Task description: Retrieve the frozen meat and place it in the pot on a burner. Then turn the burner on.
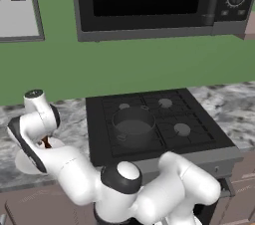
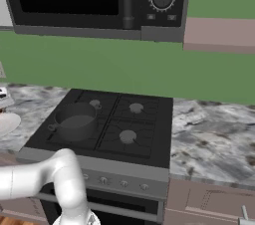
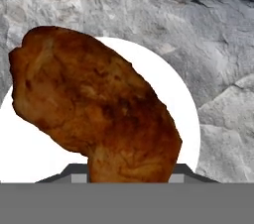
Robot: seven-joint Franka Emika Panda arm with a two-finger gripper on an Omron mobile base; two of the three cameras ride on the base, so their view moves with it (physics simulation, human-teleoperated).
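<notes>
I've got the gripper low over the white plate on the marbled counter left of the stove, meat between its tips, but I cannot tell if they are clamped on it or merely straddling it. Risk as I judge it: the knobbly, glazed, tapering drumstick twists or slips out mid-swing toward the pot. Pot is dark grey metal, short-walled, on the front-left burner.

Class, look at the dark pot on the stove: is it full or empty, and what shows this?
Empty. Both base views look down into the pot, showing a bare grey bottom. The frozen meat is over the white plate, not in the pot.
</notes>
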